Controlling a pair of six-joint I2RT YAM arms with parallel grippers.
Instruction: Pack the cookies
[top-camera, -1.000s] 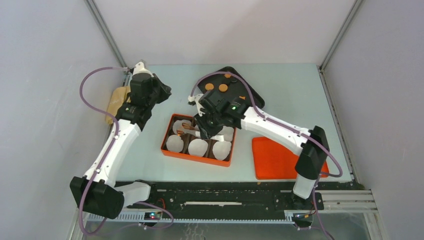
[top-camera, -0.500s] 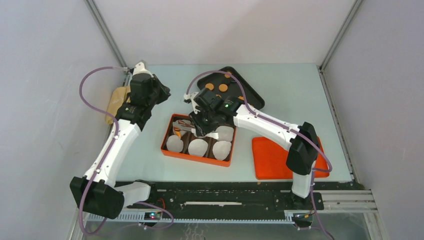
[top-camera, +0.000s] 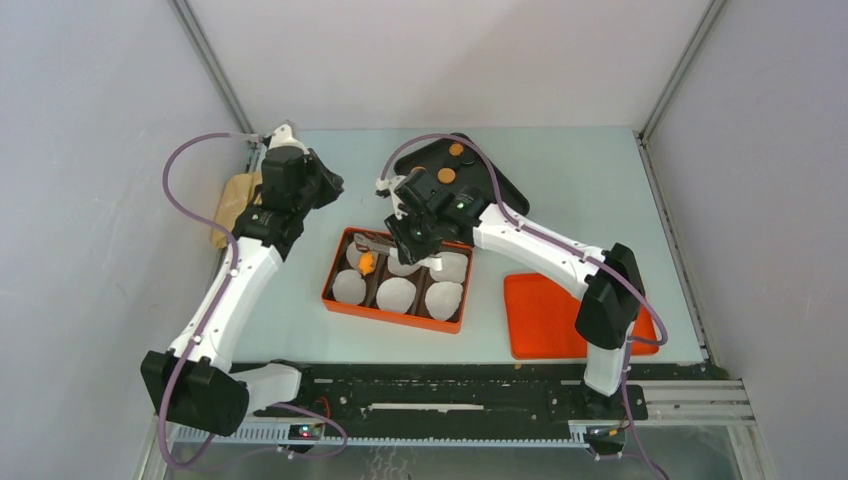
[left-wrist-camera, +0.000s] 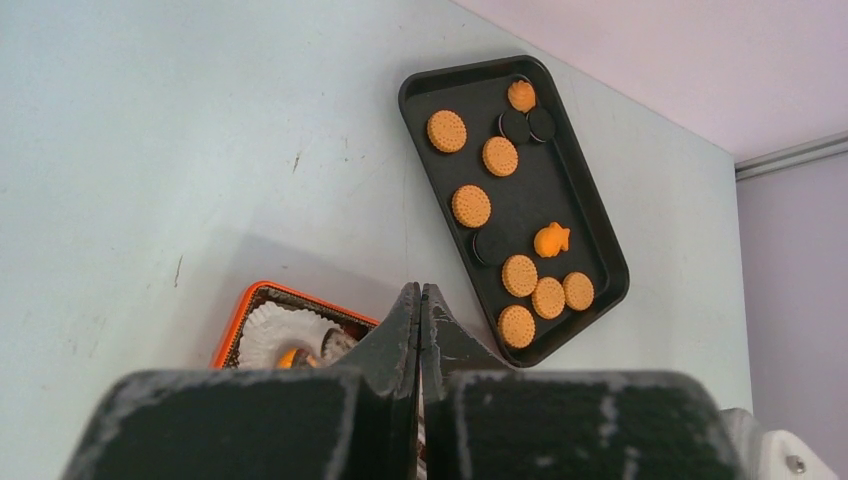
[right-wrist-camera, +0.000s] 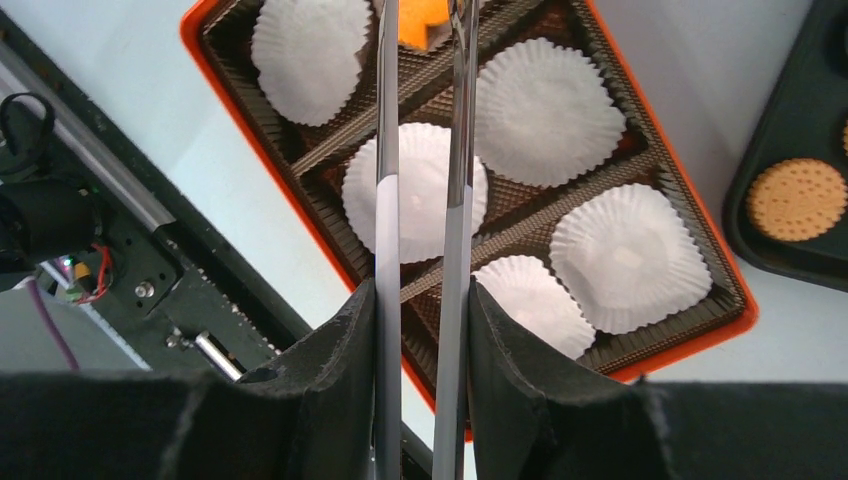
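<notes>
The cookies (left-wrist-camera: 515, 273) lie on a black tray (left-wrist-camera: 600, 300) at the back: round orange ones, dark round ones (left-wrist-camera: 515, 125) and an orange fish (left-wrist-camera: 551, 240). The tray also shows in the top view (top-camera: 505, 195). One orange cookie (top-camera: 367, 263) lies in the back-left liner of the orange box (top-camera: 395, 315). It shows at the top edge of the right wrist view (right-wrist-camera: 420, 22), between the tong tips. My right gripper (right-wrist-camera: 420, 295) is shut on metal tongs (right-wrist-camera: 388, 150), over the box (right-wrist-camera: 700, 340). My left gripper (left-wrist-camera: 420, 300) is shut and empty, above the table left of the tray.
Several white paper liners (right-wrist-camera: 545, 110) fill the box's compartments. An orange lid (top-camera: 545, 315) lies on the table to the right of the box. A tan bag (top-camera: 230, 205) lies at the table's left edge, beside the left arm.
My right gripper has drawn back a little toward the tray. The orange cookie now shows clearly in the back-left liner. The left arm has barely moved.
</notes>
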